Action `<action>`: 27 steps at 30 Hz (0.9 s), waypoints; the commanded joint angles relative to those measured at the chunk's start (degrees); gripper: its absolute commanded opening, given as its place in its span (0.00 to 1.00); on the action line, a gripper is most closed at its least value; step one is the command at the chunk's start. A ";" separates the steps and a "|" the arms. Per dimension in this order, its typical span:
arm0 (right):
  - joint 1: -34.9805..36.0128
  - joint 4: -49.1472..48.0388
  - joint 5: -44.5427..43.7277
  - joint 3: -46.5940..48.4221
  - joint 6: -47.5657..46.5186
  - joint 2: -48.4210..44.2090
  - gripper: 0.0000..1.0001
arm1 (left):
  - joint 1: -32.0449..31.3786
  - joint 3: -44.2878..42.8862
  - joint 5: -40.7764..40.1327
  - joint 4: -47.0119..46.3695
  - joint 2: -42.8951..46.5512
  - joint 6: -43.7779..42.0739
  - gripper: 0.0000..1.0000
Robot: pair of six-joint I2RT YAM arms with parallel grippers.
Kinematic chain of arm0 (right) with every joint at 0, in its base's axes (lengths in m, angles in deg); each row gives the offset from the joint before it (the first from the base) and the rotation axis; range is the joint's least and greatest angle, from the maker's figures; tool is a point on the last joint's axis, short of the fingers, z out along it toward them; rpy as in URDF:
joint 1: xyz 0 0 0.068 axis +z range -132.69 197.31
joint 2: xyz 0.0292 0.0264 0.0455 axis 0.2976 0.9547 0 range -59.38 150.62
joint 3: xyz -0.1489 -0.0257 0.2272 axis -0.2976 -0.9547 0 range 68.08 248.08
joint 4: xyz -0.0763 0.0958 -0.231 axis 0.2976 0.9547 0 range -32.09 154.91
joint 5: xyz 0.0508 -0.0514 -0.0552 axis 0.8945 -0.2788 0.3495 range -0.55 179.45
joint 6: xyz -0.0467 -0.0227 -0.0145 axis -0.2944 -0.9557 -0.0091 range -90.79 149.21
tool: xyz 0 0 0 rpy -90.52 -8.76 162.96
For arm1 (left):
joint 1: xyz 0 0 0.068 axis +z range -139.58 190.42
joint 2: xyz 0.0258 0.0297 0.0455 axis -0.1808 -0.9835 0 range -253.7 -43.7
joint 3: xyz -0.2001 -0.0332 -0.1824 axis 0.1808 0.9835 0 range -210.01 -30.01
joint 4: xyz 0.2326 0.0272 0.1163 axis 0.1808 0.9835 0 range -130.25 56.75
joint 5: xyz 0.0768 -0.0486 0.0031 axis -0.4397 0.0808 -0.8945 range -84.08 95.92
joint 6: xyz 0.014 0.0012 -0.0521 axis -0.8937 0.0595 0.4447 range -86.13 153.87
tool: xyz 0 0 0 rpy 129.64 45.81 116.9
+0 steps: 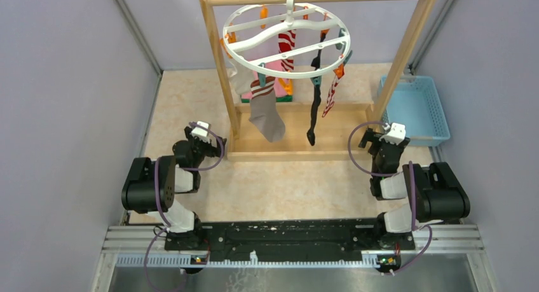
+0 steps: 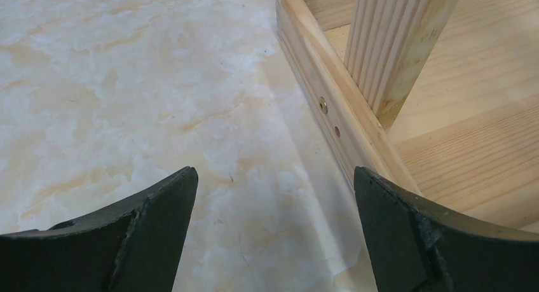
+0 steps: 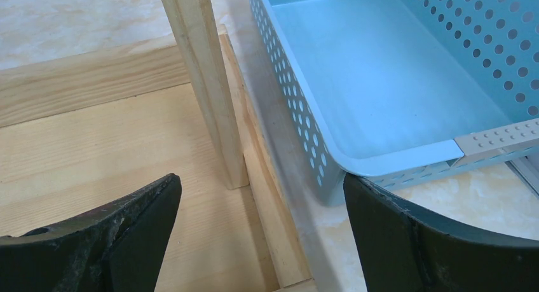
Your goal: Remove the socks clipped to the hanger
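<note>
The white round hanger (image 1: 254,21) hangs from the wooden rack's top bar. Clipped to its rim hang a grey sock (image 1: 266,117) with a brown-white striped cuff, a black sock (image 1: 314,107), a red-and-white striped sock (image 1: 287,47), a second striped one (image 1: 330,96) and a white sock (image 1: 241,81). My left gripper (image 1: 198,134) is open and empty, low near the rack's left post (image 2: 400,44). My right gripper (image 1: 384,136) is open and empty, low near the rack's right post (image 3: 203,82).
The wooden rack (image 1: 407,47) stands on a wooden base (image 1: 292,153) mid-table. A light blue perforated basket (image 1: 416,107) sits right of it, close to my right gripper, and shows empty in the right wrist view (image 3: 381,82). Purple walls close both sides.
</note>
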 commanded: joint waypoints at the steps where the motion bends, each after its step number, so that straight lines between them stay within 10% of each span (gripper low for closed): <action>1: -0.21 -2.53 -0.47 0.65 0.12 -1.08 0.99 | -0.28 -0.53 1.25 -2.89 0.65 -0.29 0.99; 11: 0.09 -2.58 -0.83 0.92 -0.11 -1.42 0.99 | -0.26 -0.27 1.21 -3.22 0.76 -0.17 0.99; 14: 3.00 12.86 -3.77 4.98 -1.71 -10.77 0.99 | 0.41 -0.59 1.64 -2.56 4.15 1.69 0.99; 21: 2.32 61.05 -22.99 16.02 36.21 -30.41 0.99 | 3.52 -28.50 12.00 57.12 8.71 -2.58 0.99; 27: -1.33 74.35 -15.55 24.23 31.19 -36.44 0.99 | 11.73 -40.57 25.02 74.98 7.77 1.36 0.99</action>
